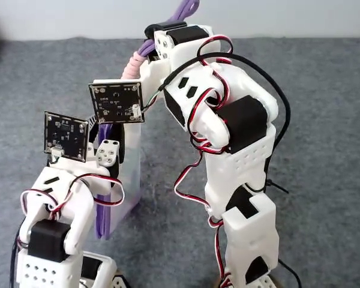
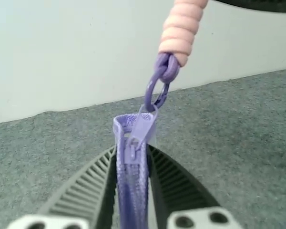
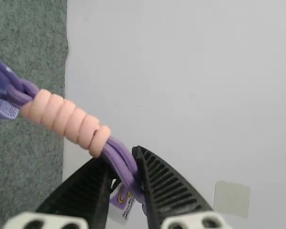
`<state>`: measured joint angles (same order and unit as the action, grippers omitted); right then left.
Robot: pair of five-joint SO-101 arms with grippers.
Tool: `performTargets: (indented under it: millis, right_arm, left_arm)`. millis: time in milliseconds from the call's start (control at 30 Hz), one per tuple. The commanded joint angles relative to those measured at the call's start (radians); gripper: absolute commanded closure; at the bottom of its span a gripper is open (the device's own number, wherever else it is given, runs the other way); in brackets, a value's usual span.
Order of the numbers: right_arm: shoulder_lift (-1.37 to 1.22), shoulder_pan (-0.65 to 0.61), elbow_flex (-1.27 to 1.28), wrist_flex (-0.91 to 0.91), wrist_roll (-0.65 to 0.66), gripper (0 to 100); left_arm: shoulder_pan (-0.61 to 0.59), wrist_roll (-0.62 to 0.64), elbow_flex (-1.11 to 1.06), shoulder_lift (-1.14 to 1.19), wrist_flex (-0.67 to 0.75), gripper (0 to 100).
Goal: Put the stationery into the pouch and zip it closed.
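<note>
- Left of the table's [image 1: 324, 120] middle, pouch [image 1: 131, 180] stands upright on edge; camera boards [image 1: 116, 101] block its top in the high view.
- Left gripper [image 2: 132, 150] clenched on pouch's zip edge, slider [image 2: 142, 128] just beyond.
- Right gripper [image 3: 120, 155] pinches purple cord [image 3: 113, 145] beside pink coil [image 3: 66, 119].

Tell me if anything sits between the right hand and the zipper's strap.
Nothing visible does. The right hand is shut on the purple strap beside the pink beads, and the strap runs freely to the zipper slider on the pouch clamped by the left hand.
</note>
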<state>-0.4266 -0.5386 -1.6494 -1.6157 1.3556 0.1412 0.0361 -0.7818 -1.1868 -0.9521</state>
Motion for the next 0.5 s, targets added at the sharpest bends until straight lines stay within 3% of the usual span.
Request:
performTargets:
  millis: [0, 167, 467]
  right_arm:
    - [0.021, 0.061, -0.025, 0.039, -0.015, 99.1]
    - [-0.070, 0.142, -0.031, 0.163, -0.018, 99.1]
    - [-0.191, 0.223, -0.031, 0.186, -0.021, 99.1]
  left_arm:
    - [0.002, 0.003, 0.110, -0.014, -0.051, 99]
    - [0.002, 0.003, 0.208, -0.014, -0.152, 99]
    - [-0.006, 0.011, 0.358, -0.014, -0.272, 99]
